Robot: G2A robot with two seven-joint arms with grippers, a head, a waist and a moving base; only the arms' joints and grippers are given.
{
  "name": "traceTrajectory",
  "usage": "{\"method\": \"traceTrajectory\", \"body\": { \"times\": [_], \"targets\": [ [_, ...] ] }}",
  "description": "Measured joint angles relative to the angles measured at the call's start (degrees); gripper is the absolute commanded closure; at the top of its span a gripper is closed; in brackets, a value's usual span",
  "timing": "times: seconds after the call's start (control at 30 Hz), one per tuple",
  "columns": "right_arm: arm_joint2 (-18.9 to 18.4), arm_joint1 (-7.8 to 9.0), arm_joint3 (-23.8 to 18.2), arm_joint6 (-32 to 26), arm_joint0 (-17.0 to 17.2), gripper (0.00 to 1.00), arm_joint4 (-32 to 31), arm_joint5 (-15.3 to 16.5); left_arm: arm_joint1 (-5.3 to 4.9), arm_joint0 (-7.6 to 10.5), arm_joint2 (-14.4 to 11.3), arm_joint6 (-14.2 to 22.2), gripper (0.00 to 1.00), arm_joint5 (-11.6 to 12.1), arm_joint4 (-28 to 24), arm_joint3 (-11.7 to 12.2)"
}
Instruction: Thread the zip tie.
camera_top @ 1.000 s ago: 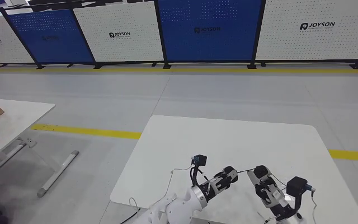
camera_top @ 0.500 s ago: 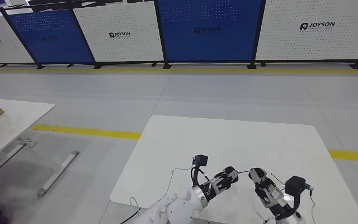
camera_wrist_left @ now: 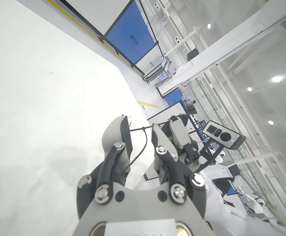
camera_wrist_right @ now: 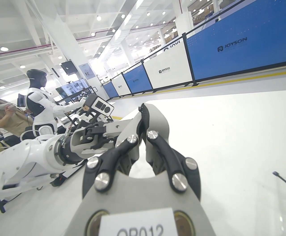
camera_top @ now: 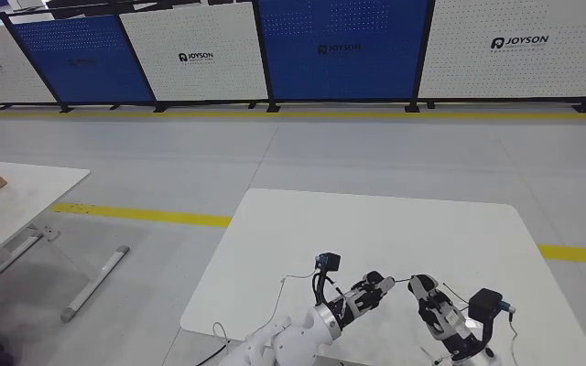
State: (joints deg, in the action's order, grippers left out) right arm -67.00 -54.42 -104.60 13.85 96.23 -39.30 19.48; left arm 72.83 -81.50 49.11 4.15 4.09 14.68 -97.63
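Left gripper [camera_wrist_left: 140,125]: fingers apart, above the tabletop [camera_top: 366,229] close to its near edge.
Right gripper [camera_wrist_right: 143,111]: fingers pressed together, apparently clamped on one end of the zip tie [camera_wrist_left: 143,128].
Zip tie: black, held in the air between the two grippers. The strap crosses the left gripper's gap and the tail loops below.
Handling, by judgement: hold the strap taut and level, and close the left fingers squarely on the head before feeding the tip.

The white desk [camera_top: 366,229] stands on a grey floor [camera_top: 183,156]. Far ahead of the left gripper [camera_top: 385,282], blue and white boards [camera_top: 339,50] stand in a row. A yellow line [camera_top: 137,214] crosses the floor between them. Round lights [camera_wrist_right: 98,17] shine up high.
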Motion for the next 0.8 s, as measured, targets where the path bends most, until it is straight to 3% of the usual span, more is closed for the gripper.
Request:
{"method": "traceTrajectory", "body": {
  "times": [0.13,0.8],
  "targets": [
    [0.01,0.04,0.06,0.11,-0.01,1.0,0.02,0.0,0.05,-0.1,0.03,-0.11,0.0,0.22,-0.76,-0.08],
    [0.01,0.04,0.05,0.1,-0.01,1.0,0.02,0.0,0.04,-0.1,0.03,-0.09,0.0,0.21,-0.72,-0.07]
  ]
}}
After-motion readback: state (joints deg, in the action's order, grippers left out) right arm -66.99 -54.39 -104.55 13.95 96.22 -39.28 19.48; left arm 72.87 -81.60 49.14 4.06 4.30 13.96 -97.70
